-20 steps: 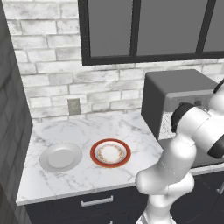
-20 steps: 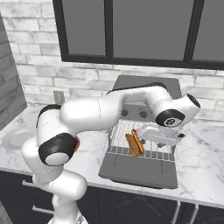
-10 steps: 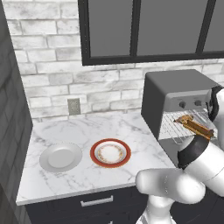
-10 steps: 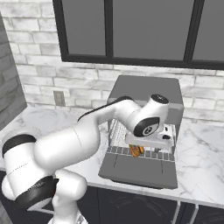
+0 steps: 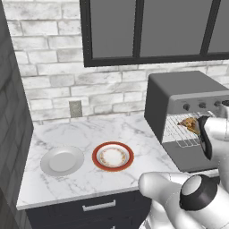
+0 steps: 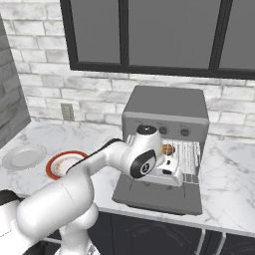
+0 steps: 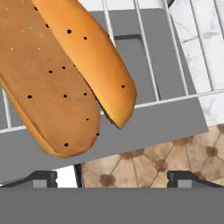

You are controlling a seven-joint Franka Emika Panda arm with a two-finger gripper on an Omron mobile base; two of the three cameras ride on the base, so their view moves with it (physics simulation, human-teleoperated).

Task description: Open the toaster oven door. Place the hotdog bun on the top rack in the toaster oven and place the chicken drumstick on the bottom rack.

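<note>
- Toaster oven (image 5: 183, 91): I see it on the marble counter (image 5: 85, 134), right of the plates, against the brick wall; dark grey box, lighter front with small round knobs.
- Toaster oven door (image 6: 157, 194): I see it folded down flat in front of the cavity, lying level over the counter edge.
- Top rack (image 5: 179, 129): a silvery wire grid, drawn partway out of the cavity over the lowered door. In the hand view I look down through its bars (image 7: 175, 57) onto the grey door and the floor tiles beyond.
- Hotdog bun (image 7: 65, 74): it lies on the wire rack; close up I see two tan halves side by side, dotted with dark specks. From the left base view it is hidden behind the robot's wrist.
- Gripper (image 7: 111, 178): my fingers stand spread wide, one dark tip (image 7: 41, 178) at each lower corner of the hand view, nothing between them. The bun sits above them, apart from both tips.
- Arm: it reaches in front of the oven mouth in the right base view, hand at the rack.
- Red-rimmed plate (image 5: 113, 156): mid-counter, nothing on it that I can make out.
- Grey plate (image 5: 61, 160): just left of the red-rimmed one, apart from it.
- Wall outlet (image 5: 75, 108): on the brick behind the plates.
</note>
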